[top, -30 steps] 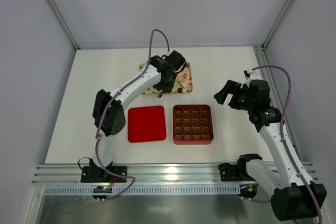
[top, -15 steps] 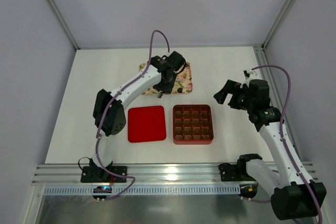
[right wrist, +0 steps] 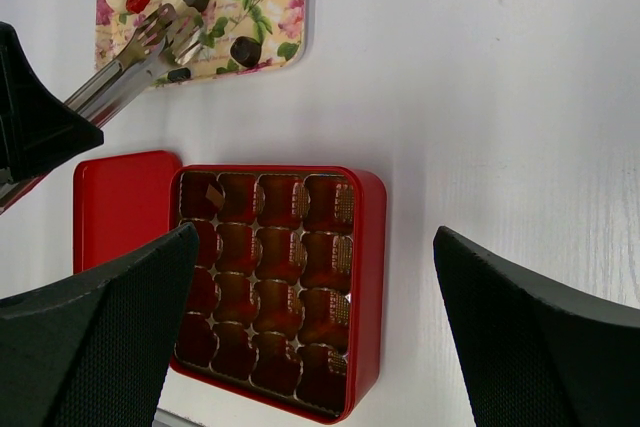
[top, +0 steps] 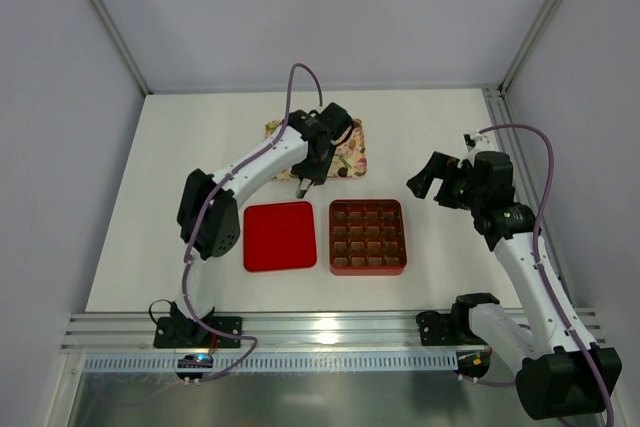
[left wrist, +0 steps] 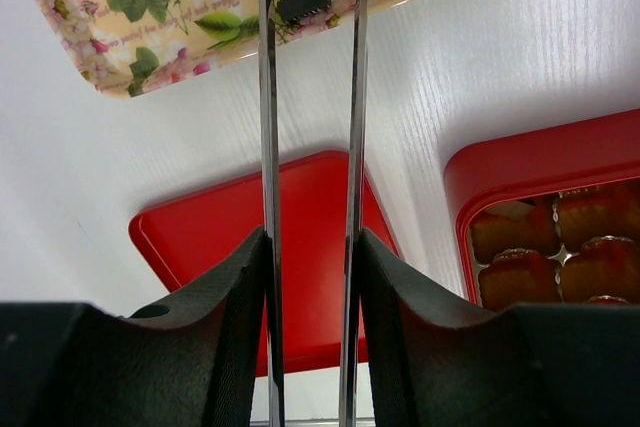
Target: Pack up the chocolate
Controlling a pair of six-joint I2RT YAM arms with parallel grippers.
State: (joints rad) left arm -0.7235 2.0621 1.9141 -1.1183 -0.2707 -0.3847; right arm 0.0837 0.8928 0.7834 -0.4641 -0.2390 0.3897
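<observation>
White arms (top: 262,159), black joints, purple cables (top: 296,69), right gripper (right wrist: 315,237) with black textured fingers (right wrist: 100,347)

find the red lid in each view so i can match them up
top external: the red lid lies left of centre, with the red box on its right.
left wrist: centre, behind the tongs; the box at right.
right wrist: left edge, partly hidden; the box at centre.
shared landmark: the red box, right beside the lid.

We are seeing long metal tongs (right wrist: 105,92) sticking from the left gripper (left wrist: 310,247), a flowered pink-and-cream rectangular tray (top: 352,159) lying beneath it, and a flat red lid (top: 280,236) beside a red gridded box (top: 367,269) sitting nearby.
</observation>
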